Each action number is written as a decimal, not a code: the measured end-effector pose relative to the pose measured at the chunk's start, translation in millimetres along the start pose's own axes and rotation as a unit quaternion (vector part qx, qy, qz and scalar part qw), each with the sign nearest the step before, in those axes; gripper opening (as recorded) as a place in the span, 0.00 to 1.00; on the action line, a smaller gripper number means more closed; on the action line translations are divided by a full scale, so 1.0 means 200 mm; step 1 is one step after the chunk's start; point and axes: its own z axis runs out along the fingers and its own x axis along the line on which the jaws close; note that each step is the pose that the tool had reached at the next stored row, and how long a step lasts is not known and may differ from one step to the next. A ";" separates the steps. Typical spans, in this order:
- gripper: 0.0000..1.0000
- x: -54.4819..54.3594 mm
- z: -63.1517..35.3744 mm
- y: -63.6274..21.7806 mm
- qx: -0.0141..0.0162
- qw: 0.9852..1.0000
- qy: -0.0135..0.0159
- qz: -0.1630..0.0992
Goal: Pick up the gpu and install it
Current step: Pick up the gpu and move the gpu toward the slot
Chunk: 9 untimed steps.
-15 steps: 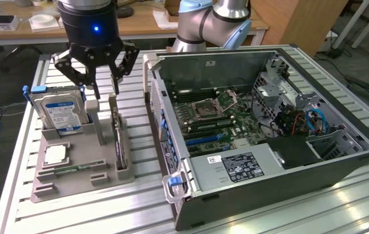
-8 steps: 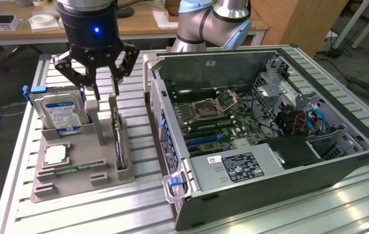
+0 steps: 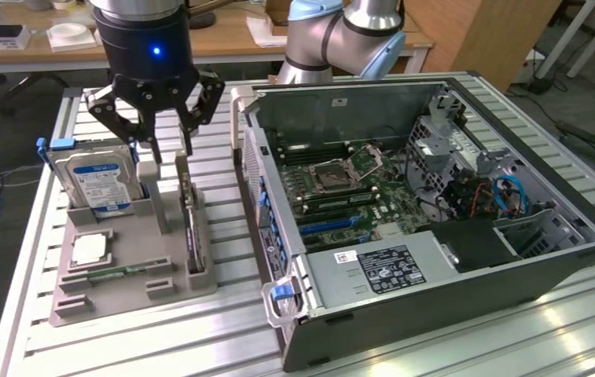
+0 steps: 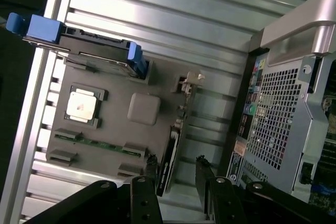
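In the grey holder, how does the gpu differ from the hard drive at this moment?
The hard drive is a boxy silver block with a blue label and blue side clips; the gpu is a thin dark card. The open hand hangs over the gpu's end, straddling it; the hard drive stands apart from the hand. Both stand on edge in slots of the grey holder.
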 end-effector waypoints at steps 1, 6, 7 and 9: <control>0.43 0.00 0.000 -0.002 0.000 1.000 0.000 0.000; 0.43 0.01 0.006 -0.030 0.000 1.000 0.000 -0.003; 0.43 0.01 0.009 -0.037 0.000 1.000 0.000 -0.003; 0.43 0.01 0.014 -0.051 0.000 1.000 0.000 -0.004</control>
